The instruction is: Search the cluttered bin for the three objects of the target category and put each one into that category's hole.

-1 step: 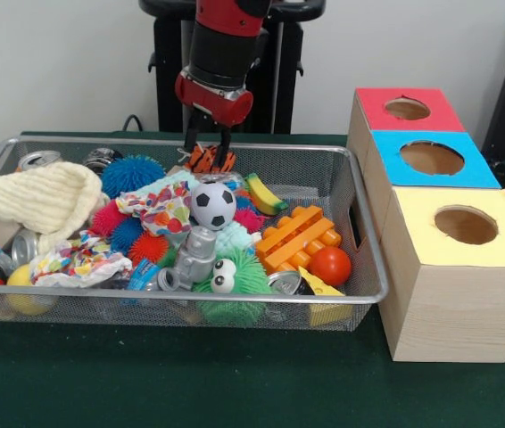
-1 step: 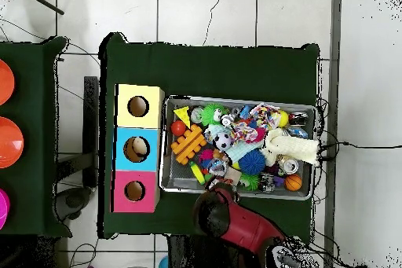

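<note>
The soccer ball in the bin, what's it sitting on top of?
The soccer ball rests on the pile, above a grey toy robot and beside a colourful patterned cloth. A pale blue-green item peeks out beside it. Whatever lies directly beneath is covered.

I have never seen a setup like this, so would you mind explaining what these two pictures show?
It is one robot arm, red and black, with a gripper at its end. One picture looks across the table at it; the other looks straight down from above. On the green table stands a wire mesh bin full of toys and clutter: a small soccer ball, an orange building block, spiky balls, cans, a knit cloth. Beside it are three wooden boxes with red, blue and yellow tops, each with a hole. The gripper reaches down onto a small orange-and-black object at the bin's far edge.
</note>
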